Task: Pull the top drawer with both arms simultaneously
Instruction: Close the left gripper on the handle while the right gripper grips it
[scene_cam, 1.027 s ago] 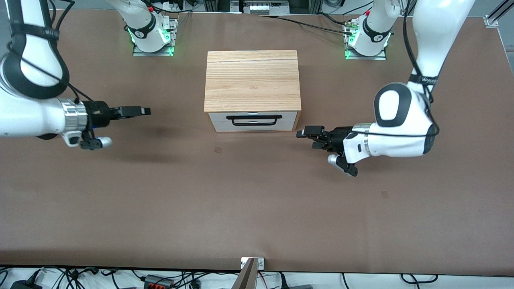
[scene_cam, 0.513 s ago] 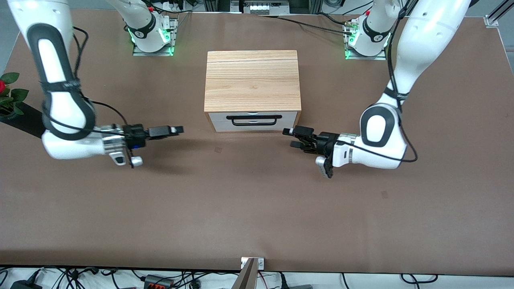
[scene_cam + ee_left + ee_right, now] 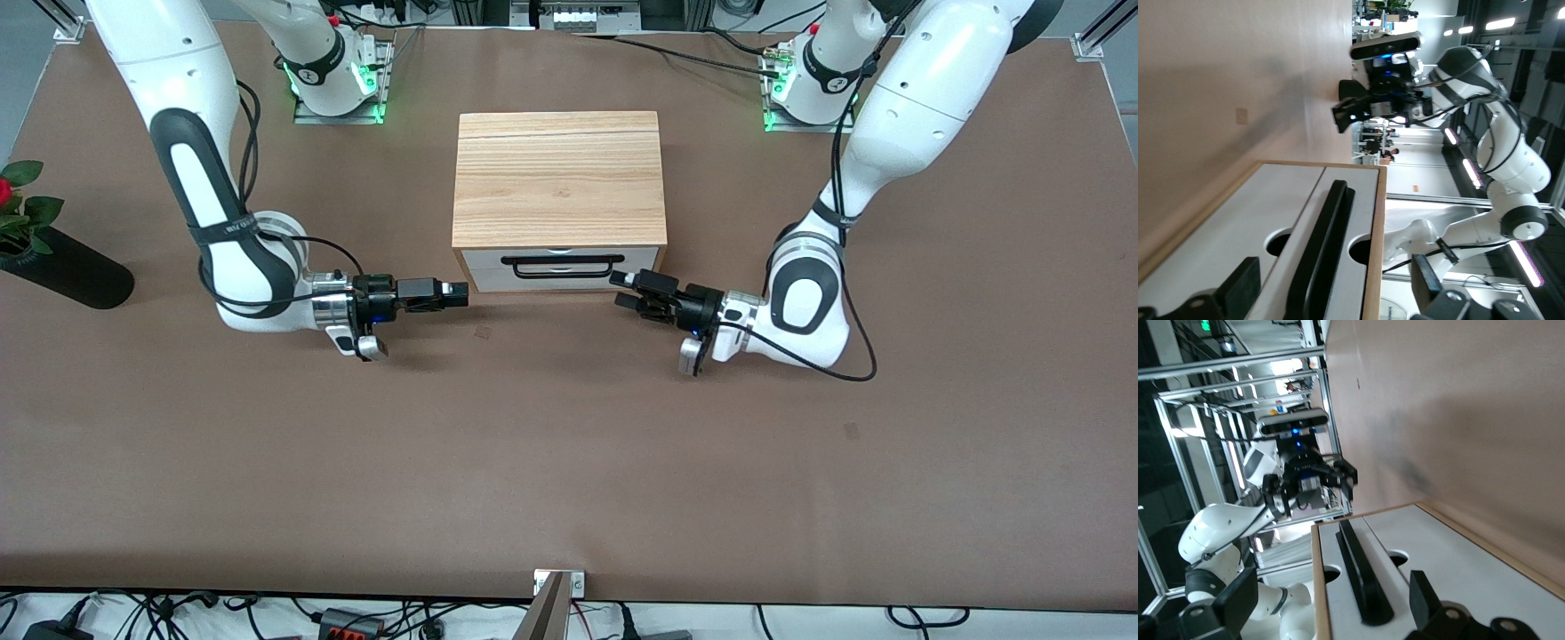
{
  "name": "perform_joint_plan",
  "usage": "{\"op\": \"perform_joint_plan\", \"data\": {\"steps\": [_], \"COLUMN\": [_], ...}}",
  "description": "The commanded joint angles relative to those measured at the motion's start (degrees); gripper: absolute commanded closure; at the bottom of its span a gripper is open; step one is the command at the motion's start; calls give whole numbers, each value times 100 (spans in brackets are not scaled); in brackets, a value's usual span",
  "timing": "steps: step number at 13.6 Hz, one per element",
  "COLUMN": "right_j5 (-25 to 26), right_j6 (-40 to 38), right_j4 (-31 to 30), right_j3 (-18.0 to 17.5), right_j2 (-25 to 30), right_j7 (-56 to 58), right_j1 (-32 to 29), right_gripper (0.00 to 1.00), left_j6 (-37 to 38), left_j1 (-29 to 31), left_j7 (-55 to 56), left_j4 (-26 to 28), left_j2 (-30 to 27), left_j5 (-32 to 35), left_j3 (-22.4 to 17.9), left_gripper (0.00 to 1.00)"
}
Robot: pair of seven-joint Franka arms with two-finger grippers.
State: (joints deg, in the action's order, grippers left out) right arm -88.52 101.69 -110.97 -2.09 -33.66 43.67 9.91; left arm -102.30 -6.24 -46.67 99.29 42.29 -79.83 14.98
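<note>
Right gripper well above the table, fingers apart and holding nothing, by one end of the shut top drawer in the wood box mid-table, left gripper open and empty by its other end.

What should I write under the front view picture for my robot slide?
Left gripper and right gripper, both open, flank the closed top drawer's black handle.

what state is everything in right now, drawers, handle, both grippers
top drawer: shut, flush with the box front
lower drawer: shut
black bar handle: free, nothing gripping it
left gripper: open, at top-drawer height beside the handle's end, not touching
right gripper: open, at top-drawer height beside the box front, not touching
</note>
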Motion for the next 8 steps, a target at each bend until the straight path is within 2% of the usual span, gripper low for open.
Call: {"op": "perform_joint_plan", "data": {"steps": [1,4,6,8], "right_j5": [-603,-833,-912,-1000], "right_j6": [0,-9,-18,-9], "right_j4": [-249,-259,-259,-268], "right_j3": [24,16,7,-28], "right_j2": [-27,-237,-282,-291], "right_j7": [466,844,924,933], "right_j1": [274,336,380,450], "right_gripper": [0,0,13,24], "left_j6": [122,245,342,403], "left_j1": [-9,26,17,0], "left_j7": [-175,-175,-175,-175], "left_j4": [353,547,617,644], "left_j2": [-80,-89,-45,-36], "left_j5": [-322,-437,-516,-631], "left_j3": [57,84,84,84], "left_gripper": [3,7,15,30]}}
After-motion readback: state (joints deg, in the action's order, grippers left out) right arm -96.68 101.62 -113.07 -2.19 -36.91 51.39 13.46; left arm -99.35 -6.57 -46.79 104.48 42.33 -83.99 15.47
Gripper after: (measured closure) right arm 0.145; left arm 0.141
